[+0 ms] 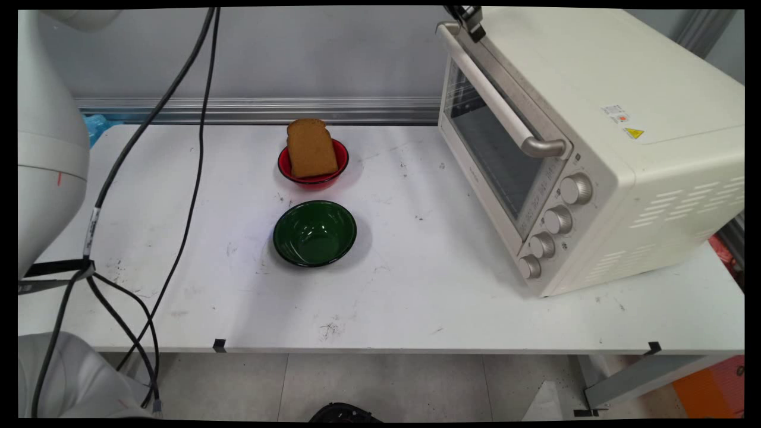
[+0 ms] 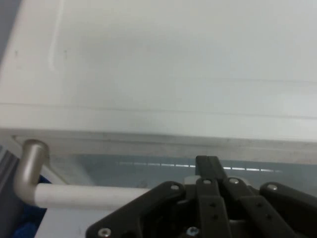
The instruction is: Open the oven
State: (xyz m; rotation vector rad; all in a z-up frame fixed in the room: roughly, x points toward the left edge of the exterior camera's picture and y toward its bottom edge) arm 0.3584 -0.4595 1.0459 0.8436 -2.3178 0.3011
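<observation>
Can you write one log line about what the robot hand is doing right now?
gripper: at oven handle's far end, fingers unclear | oven: door closed | toast: in red bowl | green bowl: empty

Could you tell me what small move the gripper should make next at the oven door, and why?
Probably pull the handle outward and down: the gripper sits at the handle's top end on the toaster oven, whose door looks closed. Whether the jaws have closed on it cannot be told.

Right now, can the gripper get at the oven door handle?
Probably yes. The gripper sits at the top end of the oven door handle, and the hand view shows the handle just beside the fingers, with nothing between. Whether it grips it already is unclear.
</observation>
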